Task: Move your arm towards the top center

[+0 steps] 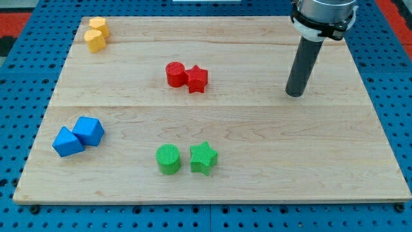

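One clear lane: my tip [295, 94], a bare rod with no claw, sits at three o'clock; slide to twelve, passing above the red pair [187, 76].

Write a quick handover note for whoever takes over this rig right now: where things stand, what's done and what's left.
My tip rests on the wooden board at the view's right, touching no block.
Red cylinder and red star sit side by side, well to the tip's left.
The yellow and blue pairs lie farther to the left, the green pair nearer the camera than the red.
Done: nothing to confirm.
Left: slide the tip up and left to the top centre, passing above the red pair.
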You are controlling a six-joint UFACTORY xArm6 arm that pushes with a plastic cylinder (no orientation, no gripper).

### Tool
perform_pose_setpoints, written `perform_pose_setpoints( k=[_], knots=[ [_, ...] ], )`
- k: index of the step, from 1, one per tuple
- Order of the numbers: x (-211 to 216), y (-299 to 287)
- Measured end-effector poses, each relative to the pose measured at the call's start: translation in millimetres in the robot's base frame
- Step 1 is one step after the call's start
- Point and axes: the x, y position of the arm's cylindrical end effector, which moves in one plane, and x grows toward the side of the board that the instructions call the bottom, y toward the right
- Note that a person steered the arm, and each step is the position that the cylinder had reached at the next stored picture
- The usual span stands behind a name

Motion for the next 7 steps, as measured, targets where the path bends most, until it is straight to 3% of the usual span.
perform_pose_setpoints(
  k=[4,7],
  knots=[
    [0.0,-0.8],
    [3.9,-36.9]
  ],
)
